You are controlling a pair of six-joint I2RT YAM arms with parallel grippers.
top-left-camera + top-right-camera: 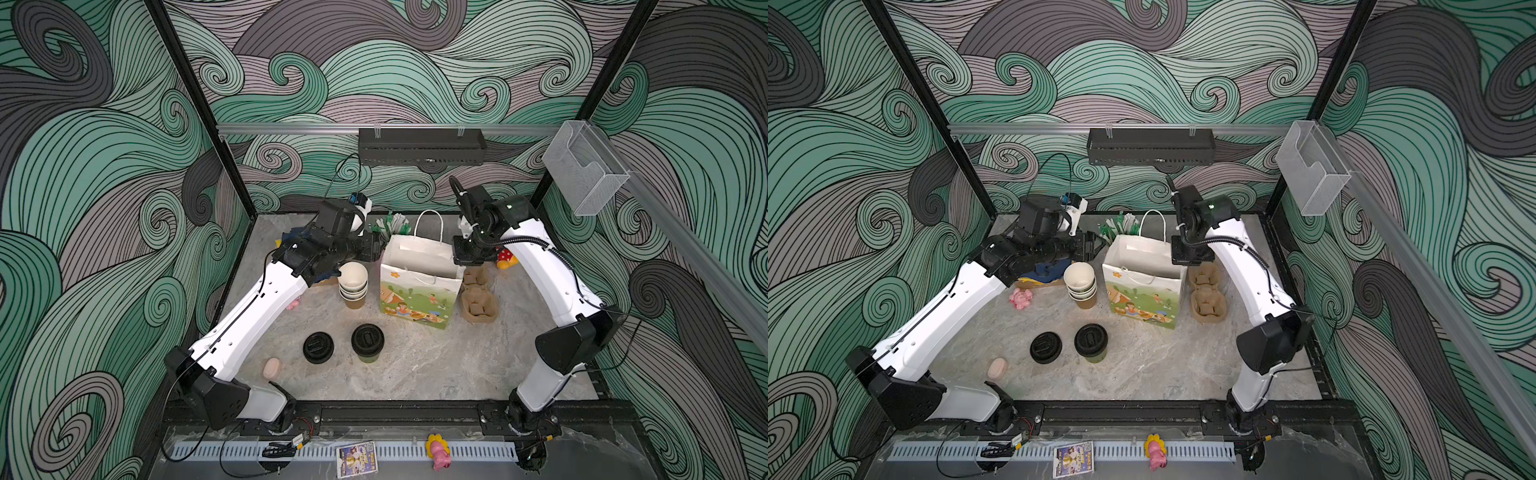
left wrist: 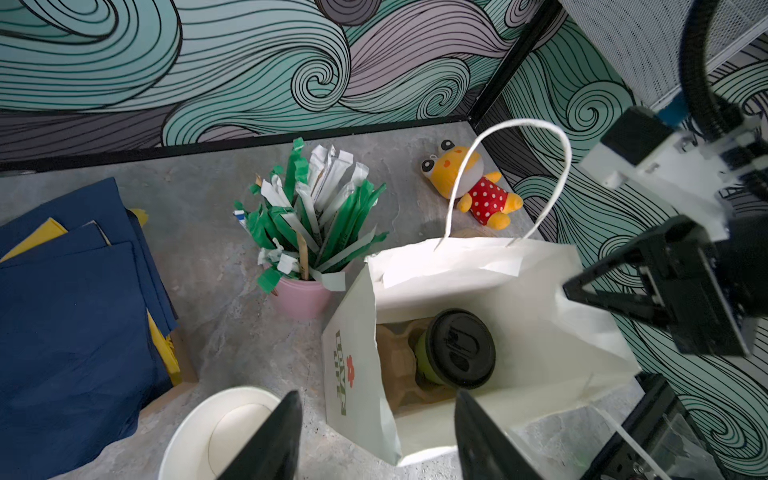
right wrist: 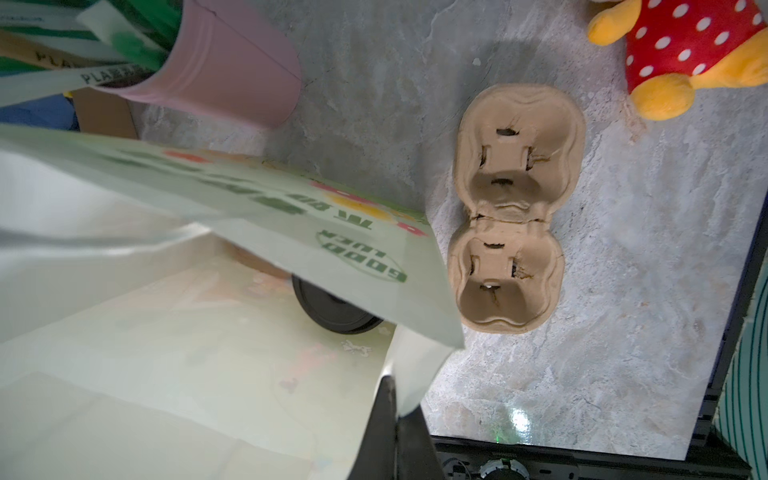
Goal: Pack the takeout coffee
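1. Done: lidded cup (image 2: 459,349) seated in carrier (image 2: 397,368) inside paper bag (image 2: 457,270).
2. Pending: second lidded cup (image 1: 368,341) standing on desk (image 1: 436,374), apart from bag, not yet packed.
3. Near bag mouth, left hand (image 2: 377,397) released and empty; right hand (image 3: 399,395) clenched on bag rim.

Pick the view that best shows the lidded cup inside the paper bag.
The left wrist view: it looks into the paper bag onto the lidded cup, seated in a cardboard carrier. The right wrist view catches only a sliver of its black lid past the bag's edge. In both top views the bag hides it.
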